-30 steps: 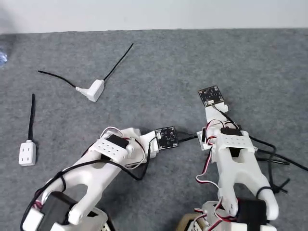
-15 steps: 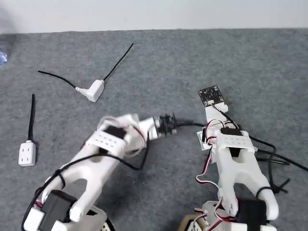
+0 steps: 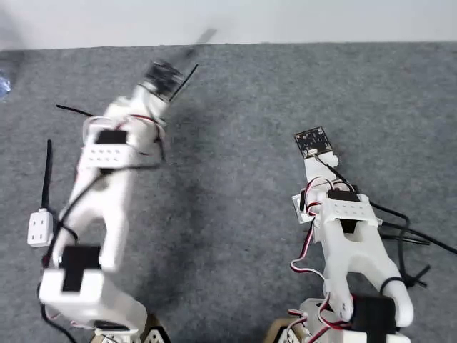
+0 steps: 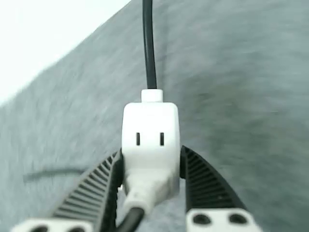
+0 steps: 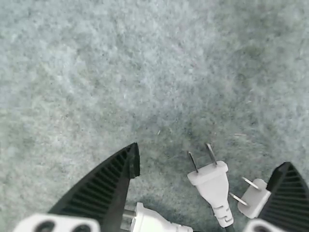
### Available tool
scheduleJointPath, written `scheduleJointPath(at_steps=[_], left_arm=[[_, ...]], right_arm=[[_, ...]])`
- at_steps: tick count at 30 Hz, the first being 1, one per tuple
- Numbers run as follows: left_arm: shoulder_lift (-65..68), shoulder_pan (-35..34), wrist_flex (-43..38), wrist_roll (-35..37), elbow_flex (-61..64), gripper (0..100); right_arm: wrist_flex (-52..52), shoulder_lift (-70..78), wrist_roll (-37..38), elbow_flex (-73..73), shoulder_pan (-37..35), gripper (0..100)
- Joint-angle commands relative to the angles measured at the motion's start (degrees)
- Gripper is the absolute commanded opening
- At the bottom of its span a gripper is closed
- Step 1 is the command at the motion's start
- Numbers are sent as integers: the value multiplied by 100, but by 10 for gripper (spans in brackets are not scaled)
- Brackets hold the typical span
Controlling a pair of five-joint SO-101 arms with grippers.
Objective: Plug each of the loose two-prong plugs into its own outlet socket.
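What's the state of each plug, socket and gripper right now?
two-slot socket: facing slots empty.
left gripper: holding the two-slot socket.
second socket: flat on the carpet, nothing plugged in.
larger plug: loose on the carpet, prongs bare.
smaller plug: loose beside it, prongs bare.
right gripper: open over both plugs.

Socket (image 4: 151,140) between left fingers (image 4: 94,188); plugs (image 5: 210,181), seemingly three, on mat (image 5: 145,58) between right fingers (image 5: 104,186).
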Motion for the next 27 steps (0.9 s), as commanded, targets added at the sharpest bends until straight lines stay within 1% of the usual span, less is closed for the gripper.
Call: scheduleJointPath(at_steps=[1,3,4,7,8,9,16,19,24,27], left_arm=[[1055,-492,-62,633,-1200,15],[1424,-466,255,624,-1552,34],[1547,-431,448,563,-1719,70],[1679,-369,941,659,-2044,260],[1679,-369,993,668,-2062,313],[1679,-369,993,668,-2070,345],[1670,-396,923,677,-2088,349],[1512,-431,1143,659,-2114,349],[246,-1116,2321,70,-2360,350],[-536,-1670,3112,-651,-2202,350]], right_arm=[[-110,-13,79,-246,-31,401],[-110,-4,97,-237,-40,401],[-101,-4,202,-229,-48,401],[-110,101,615,-158,-198,401],[-110,145,712,-158,-277,401],[-110,163,774,-158,-321,401],[-110,171,800,-158,-330,401],[-110,189,809,-158,-321,401],[-215,207,809,-149,-321,401],[-215,207,809,-149,-321,401]])
